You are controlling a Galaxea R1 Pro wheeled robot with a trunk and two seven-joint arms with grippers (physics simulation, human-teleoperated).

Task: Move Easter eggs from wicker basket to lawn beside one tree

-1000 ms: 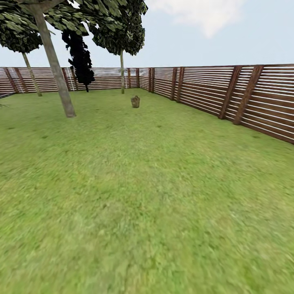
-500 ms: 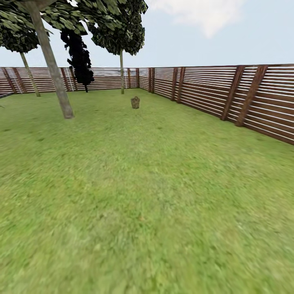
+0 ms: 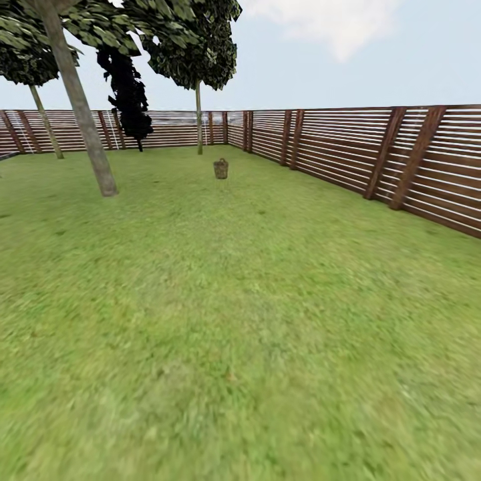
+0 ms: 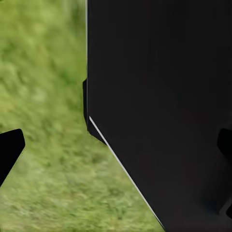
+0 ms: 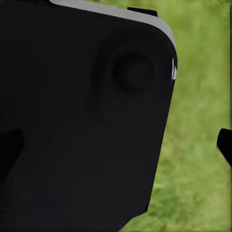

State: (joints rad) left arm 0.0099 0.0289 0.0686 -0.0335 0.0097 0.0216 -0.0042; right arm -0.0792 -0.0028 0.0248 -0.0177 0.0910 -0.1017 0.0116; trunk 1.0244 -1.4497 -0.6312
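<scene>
The wicker basket (image 3: 221, 168) stands small and far off on the lawn (image 3: 240, 321), straight ahead near the garden's back corner. The Easter eggs cannot be made out at this distance. A tree (image 3: 81, 110) with a pale leaning trunk rises from the grass to the left, nearer than the basket. In the left wrist view my left gripper (image 4: 116, 150) is open, its dark fingertips (image 4: 9, 151) at the picture's sides, with grass and a black part of the robot behind. My right gripper (image 5: 116, 145) is open too and holds nothing.
A brown slatted fence (image 3: 401, 160) runs along the right side and across the back. Two thinner-trunked trees (image 3: 198, 120) and a black-foliaged column tree (image 3: 127, 93) stand by the back fence. Open grass stretches between me and the basket.
The whole head view has crept forward: the near tree has slid left and the fence posts right, while the basket stays centred. Nothing on the lawn has moved.
</scene>
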